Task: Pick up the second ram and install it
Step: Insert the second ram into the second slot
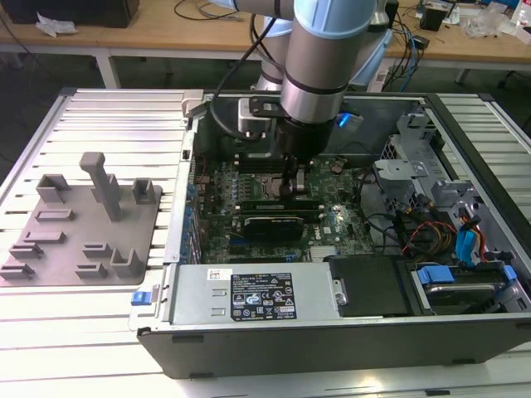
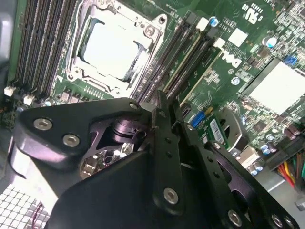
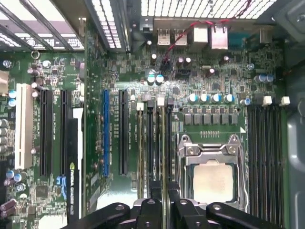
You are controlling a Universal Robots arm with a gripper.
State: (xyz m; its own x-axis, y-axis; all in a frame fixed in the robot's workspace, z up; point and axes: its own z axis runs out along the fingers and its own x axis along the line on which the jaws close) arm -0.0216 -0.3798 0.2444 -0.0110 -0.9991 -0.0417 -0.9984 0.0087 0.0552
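The pincer (image 1: 292, 187) reaches down into the open computer case (image 1: 348, 332), its fingers (image 3: 164, 200) clenched on the second ram (image 3: 164, 143), which stands on edge in a memory slot just beside the CPU socket (image 3: 212, 176). The stick's lower end is hidden behind the fingers, and how deeply it sits is hard to tell. The grey holder tray (image 1: 83, 224) lies on the surface at the exterior view's left.

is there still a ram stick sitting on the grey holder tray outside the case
No, in the exterior view the grey holder tray carries just its own upright posts and low brackets, with no green stick on it.
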